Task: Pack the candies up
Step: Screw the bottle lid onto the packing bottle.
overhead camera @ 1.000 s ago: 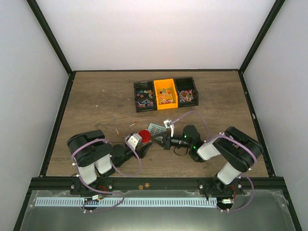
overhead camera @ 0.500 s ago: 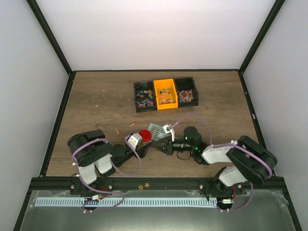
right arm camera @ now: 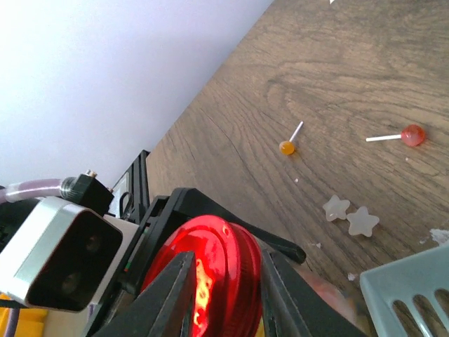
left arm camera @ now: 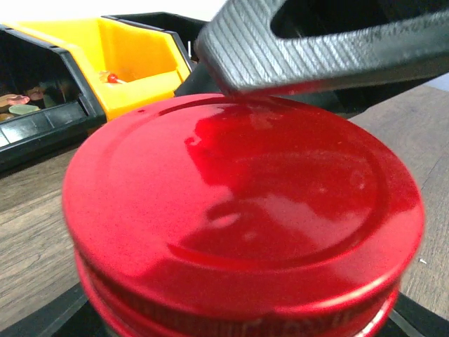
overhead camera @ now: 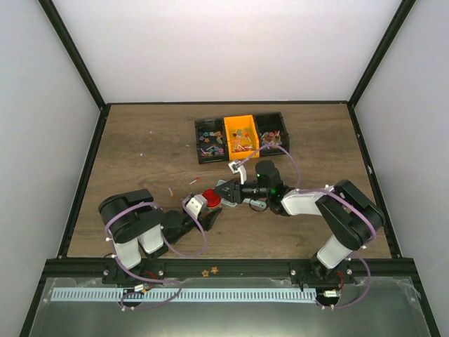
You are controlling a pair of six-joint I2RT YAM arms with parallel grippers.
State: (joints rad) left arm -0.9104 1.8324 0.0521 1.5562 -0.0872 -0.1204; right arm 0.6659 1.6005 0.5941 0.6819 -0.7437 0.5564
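The right gripper (right arm camera: 224,263) has swung left, and its fingers now stand parted astride the top of the red-lidded jar (left arm camera: 238,210). Left gripper (overhead camera: 209,203): clasps that jar. Candies (overhead camera: 242,140): in bins (overhead camera: 210,159) well beyond both fingertips, a few strewn nearer. Probably light, tiny and slippery, so better scooped than pinched.

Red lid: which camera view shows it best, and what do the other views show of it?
Left wrist: the red lid fills the frame, its top plain. Overhead it is a small red dot; right wrist shows only part of it.
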